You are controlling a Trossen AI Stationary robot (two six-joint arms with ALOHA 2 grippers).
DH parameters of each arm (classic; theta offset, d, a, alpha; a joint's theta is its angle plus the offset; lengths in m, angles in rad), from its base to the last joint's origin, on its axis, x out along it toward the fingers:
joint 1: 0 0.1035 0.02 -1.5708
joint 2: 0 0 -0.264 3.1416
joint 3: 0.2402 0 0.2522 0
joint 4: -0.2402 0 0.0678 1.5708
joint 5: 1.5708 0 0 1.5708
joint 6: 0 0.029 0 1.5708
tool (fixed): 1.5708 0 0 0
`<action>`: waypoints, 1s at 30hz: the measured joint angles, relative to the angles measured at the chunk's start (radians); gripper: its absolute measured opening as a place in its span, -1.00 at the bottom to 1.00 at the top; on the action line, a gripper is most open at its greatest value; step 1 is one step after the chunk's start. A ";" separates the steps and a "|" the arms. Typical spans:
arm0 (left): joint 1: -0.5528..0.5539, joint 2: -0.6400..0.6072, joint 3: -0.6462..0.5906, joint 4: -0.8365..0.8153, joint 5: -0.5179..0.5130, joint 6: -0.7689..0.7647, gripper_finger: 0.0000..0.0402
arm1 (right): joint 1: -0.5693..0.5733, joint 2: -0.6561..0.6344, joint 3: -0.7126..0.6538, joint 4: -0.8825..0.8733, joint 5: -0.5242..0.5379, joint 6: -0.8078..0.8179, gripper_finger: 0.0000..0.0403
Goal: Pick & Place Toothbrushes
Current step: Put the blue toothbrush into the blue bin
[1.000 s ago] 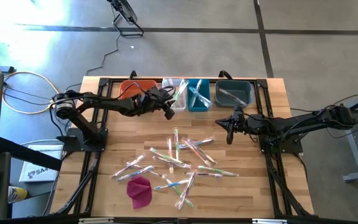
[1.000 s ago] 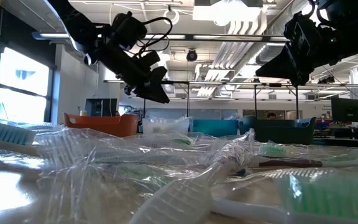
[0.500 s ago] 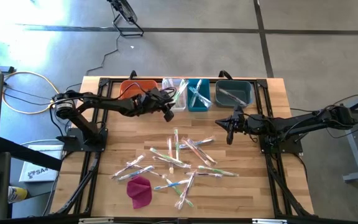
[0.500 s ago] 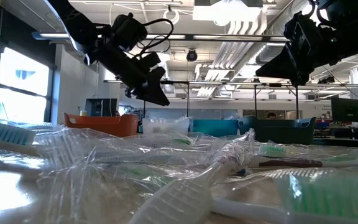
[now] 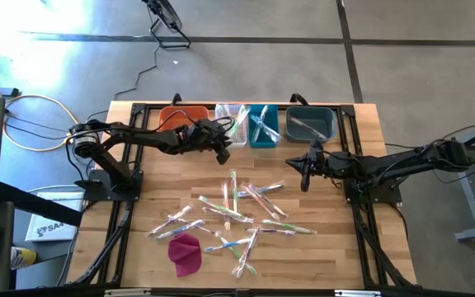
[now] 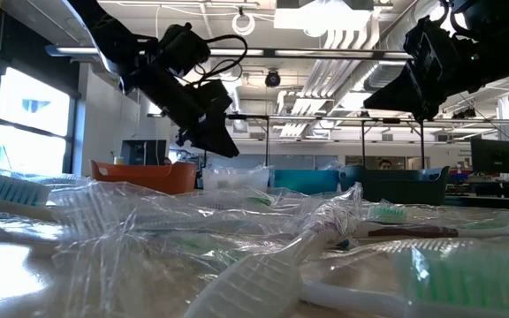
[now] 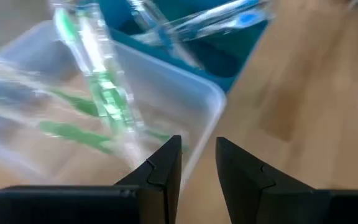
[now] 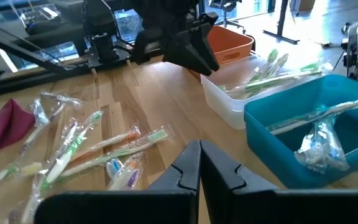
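Several wrapped toothbrushes lie scattered on the middle of the wooden table. A green wrapped toothbrush lies slanted in the clear bin, one end over its rim. My left gripper hovers just in front of that bin's near corner, above the table. Its fingers stand a little apart with nothing between them. In the high view it is seen as the left gripper. My right gripper hangs shut and empty over the table's right half, shown in the high view as the right gripper.
Along the far edge stand an orange bin, the clear bin, a blue bin holding wrapped toothbrushes, and a dark teal bin. A magenta cloth lump lies near the front left. Bare wood lies between the bins and the pile.
My left gripper has stayed in front of the clear bin and tipped its fingers a little more steeply downward, turning slightly at the wrist. Its finger gap looks the same. The toothbrushes have not moved.
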 joint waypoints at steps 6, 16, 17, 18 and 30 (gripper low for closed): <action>0.000 0.000 0.000 0.019 0.017 -0.024 -0.53 | 0.000 0.000 0.000 0.000 0.001 -0.103 -0.99; 0.000 0.000 0.000 0.177 0.099 0.173 -0.53 | 0.000 0.000 0.000 0.002 0.041 -0.174 -0.99; 0.000 0.000 0.000 0.184 0.129 0.198 -0.54 | 0.000 0.000 0.000 0.002 0.049 -0.174 -0.99; 0.000 0.000 0.000 0.186 0.152 0.214 -0.55 | 0.000 0.000 0.000 0.002 0.053 -0.174 -0.99; 0.000 -0.108 -0.108 0.156 0.176 0.271 -0.97 | 0.000 0.000 0.000 0.002 0.056 -0.174 -0.99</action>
